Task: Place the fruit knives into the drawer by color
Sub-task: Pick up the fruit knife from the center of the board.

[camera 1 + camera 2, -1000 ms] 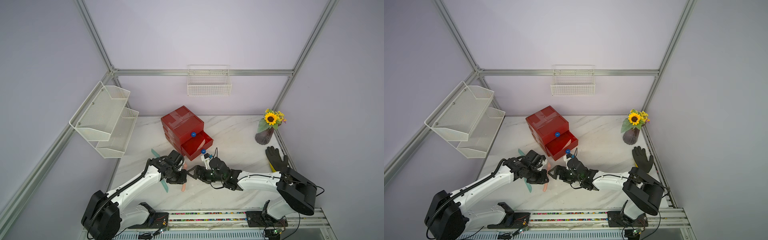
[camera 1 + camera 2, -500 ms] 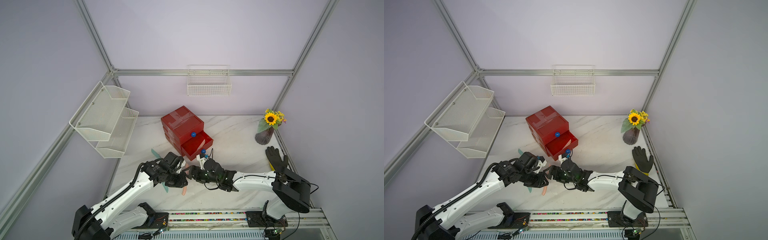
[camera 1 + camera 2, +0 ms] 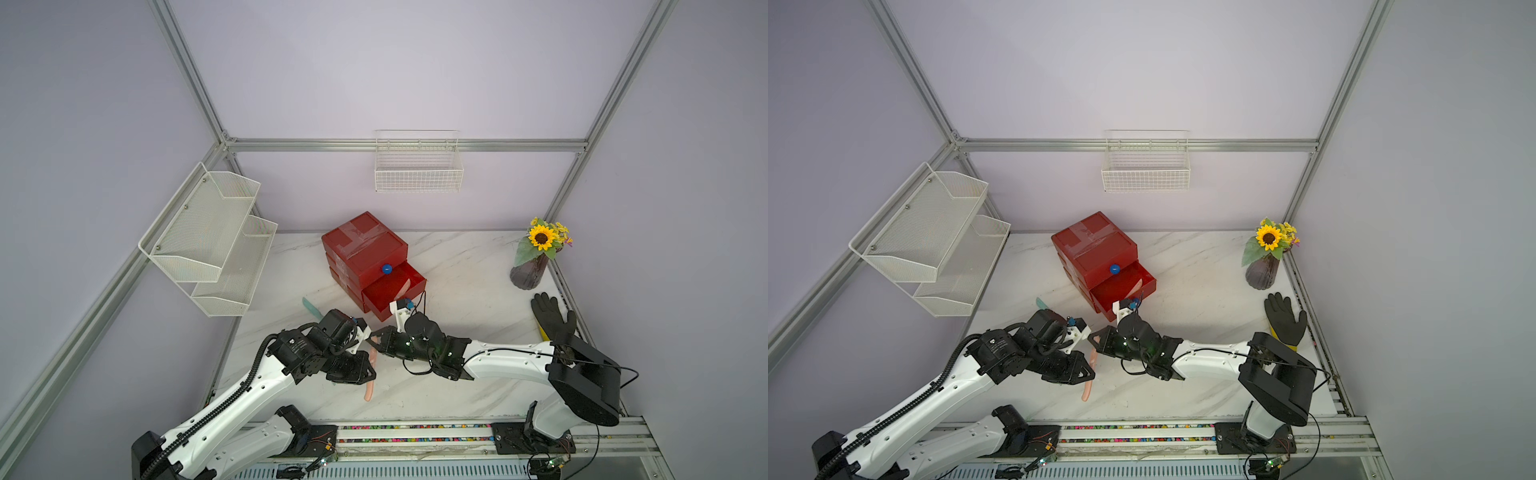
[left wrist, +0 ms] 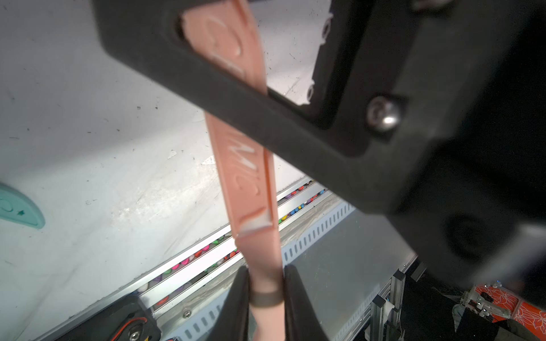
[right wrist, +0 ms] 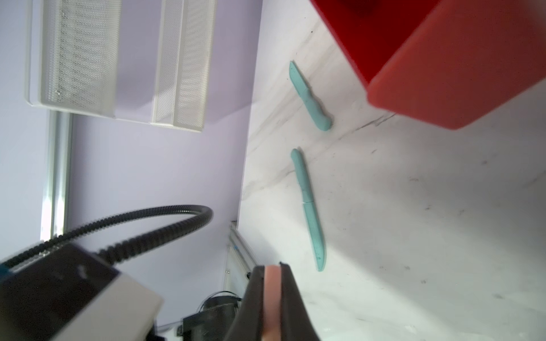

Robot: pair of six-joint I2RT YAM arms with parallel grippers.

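Salmon-pink fruit knife (image 4: 245, 177) spans the gap over the desk (image 3: 457, 270), the left hand (image 4: 266, 295) and right hand (image 5: 271, 283) each clamped tight on one end, apparently handing it over toward the open red drawer (image 3: 395, 286) just beyond.

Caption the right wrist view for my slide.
Right gripper shut on a salmon pink knife over the marble table, with two teal knives lying near the red drawer cabinet.
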